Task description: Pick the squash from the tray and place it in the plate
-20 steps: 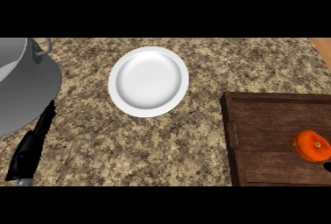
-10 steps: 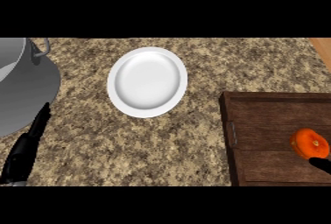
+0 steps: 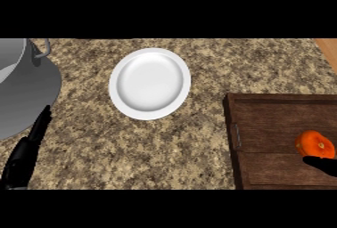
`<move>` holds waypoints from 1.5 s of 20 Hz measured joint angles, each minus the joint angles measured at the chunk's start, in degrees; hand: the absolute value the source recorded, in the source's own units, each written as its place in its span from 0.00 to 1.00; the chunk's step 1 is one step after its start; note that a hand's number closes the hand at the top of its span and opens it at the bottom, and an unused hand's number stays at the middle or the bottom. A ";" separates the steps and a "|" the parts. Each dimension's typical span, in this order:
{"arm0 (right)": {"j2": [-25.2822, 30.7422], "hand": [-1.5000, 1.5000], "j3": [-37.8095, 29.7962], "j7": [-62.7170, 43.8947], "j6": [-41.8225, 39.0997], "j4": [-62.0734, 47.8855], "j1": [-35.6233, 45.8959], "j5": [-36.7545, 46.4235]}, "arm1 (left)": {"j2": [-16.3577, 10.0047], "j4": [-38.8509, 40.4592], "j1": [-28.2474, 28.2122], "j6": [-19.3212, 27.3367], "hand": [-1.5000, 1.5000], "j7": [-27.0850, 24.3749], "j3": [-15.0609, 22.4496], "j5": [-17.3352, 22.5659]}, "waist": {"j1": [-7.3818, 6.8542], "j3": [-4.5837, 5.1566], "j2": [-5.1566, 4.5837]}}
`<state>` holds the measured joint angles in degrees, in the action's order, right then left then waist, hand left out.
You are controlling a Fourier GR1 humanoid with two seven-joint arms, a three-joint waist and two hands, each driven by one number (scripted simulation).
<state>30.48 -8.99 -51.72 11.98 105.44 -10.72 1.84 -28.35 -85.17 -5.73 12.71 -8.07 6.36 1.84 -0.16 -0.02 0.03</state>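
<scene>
squash (image 3: 316, 144) on tray (image 3: 276, 120), far right | right hand (image 3: 324, 165) just beside it; open or closed we cannot tell | left hand (image 3: 25, 156) rests open | risk: we may nudge the round squash; it rolls off

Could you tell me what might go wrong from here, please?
The round orange squash lies at the view's right edge, with the right hand just below it, so a nudge may roll it across the dark wooden tray. The tray's rim stands between it and the white round plate, so a low carry might catch there.
</scene>
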 measured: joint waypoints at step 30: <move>1.12 1.00 7.37 22.12 -17.43 -16.45 17.24 17.73 | 7.25 0.36 3.92 -9.29 0.50 -1.13 -5.24 -8.24 | -7.27 0.07 -1.88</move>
<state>31.60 -1.62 -29.60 -5.45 89.00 6.52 19.57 -21.10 -84.81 -1.81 3.42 -9.19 1.12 -6.40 -7.43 0.05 -1.85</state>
